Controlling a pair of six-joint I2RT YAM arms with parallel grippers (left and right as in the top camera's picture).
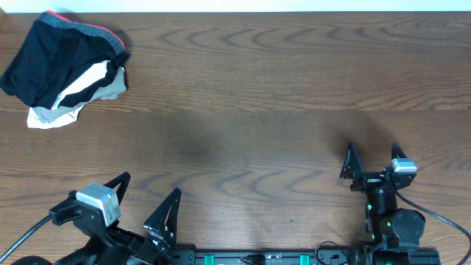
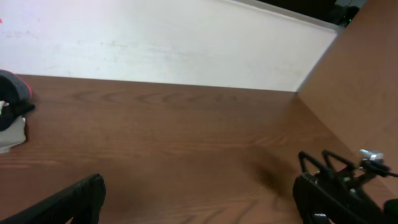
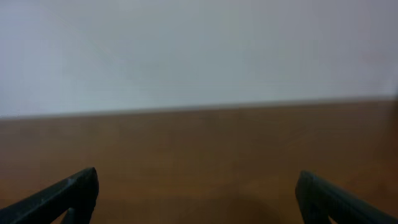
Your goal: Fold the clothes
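The shorts point(image 1: 44, 62) lie crumpled in a soft black heap at the far left corner of the table point(image 1: 265, 88). Their grey waistband, edged in red-orange, shows along the top. They are draped over a white garment point(image 1: 82, 82) and a beige cloth point(image 1: 114, 88). The table is smooth brown wood with swirling grain. Both arms sit at the near edge, well apart from the heap. The left gripper point(image 1: 147, 193) and the right gripper point(image 1: 373, 156) each have thin, black, wedge-shaped jaws spread wide, holding nothing.
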